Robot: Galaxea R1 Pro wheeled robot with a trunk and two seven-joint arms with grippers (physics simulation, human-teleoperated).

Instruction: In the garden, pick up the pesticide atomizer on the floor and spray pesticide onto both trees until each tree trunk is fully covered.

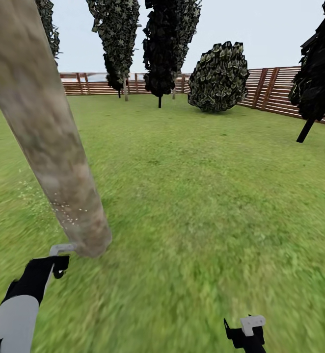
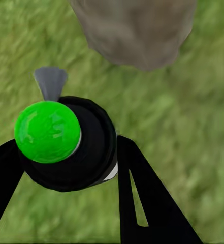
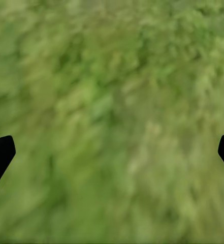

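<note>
I find no readable writing or label anywhere; the atomizer point(image 2: 73, 147) shows a plain bright green top in my left wrist view, over a round black body with a grey nozzle pointing at the tree trunk point(image 2: 134, 30). My left gripper point(image 2: 71, 162) is clamped on that bottle, a black finger on each side of it. In the head view the left gripper point(image 1: 59, 262) sits at the lower left of the frame, arm reaching forward and low, the gripper's grey bracket almost at the base of the tree trunk point(image 1: 44, 132), which leans from the upper left down to the grass. Pale specks dot the lower trunk. Its crown is cut off by the top edge.

My right gripper point(image 1: 246, 333) sits at the bottom edge, right of centre, mostly cut off. In the right wrist view only two dark fingertips point(image 3: 0, 155) show at the far sides, spread wide over blurred lawn point(image 3: 112, 112), holding nothing.

Dark trees point(image 1: 170, 44), a round bush point(image 1: 219, 78) and a slatted wooden fence point(image 1: 275, 88) line the top of the frame.
</note>
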